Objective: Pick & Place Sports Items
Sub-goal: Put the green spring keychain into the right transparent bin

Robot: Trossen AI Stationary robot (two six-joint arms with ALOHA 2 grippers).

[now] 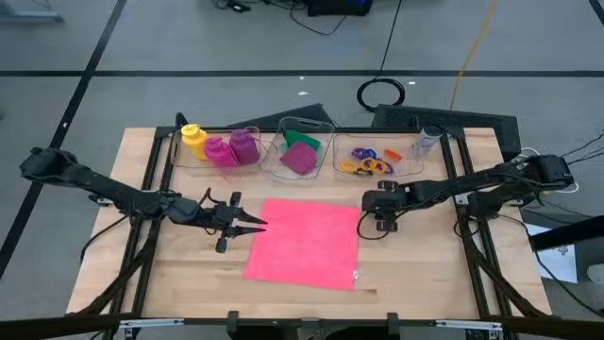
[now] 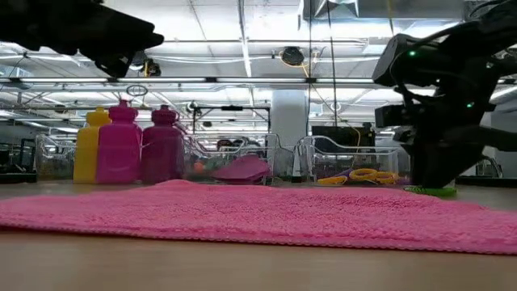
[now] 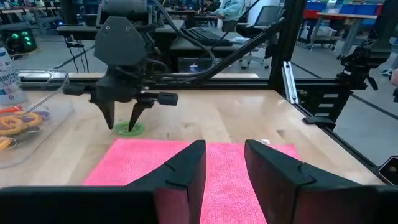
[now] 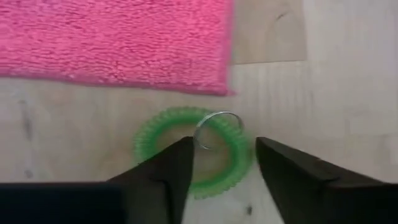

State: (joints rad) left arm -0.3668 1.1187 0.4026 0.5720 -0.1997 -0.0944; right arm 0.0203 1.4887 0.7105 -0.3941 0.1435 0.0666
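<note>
Wooden table (image 1: 425, 274); green ring (image 4: 193, 158), unseen from above, between right end effector's (image 4: 222, 168) spread, empty fingers.

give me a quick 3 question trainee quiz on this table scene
1. True or false: the flat pink terry cloth lies inside a clear plastic bin.
2. Which tool hangs right over the small green coiled ring? A) left tool B) right tool
3. Fill in: the yellow plastic bottle shares its bin with two ___ bottles.

Key:
1. False; it lies spread on the wooden table.
2. B; the right tool is open above it, while the left tool waits by the cloth's other edge.
3. Magenta and purple.
</note>
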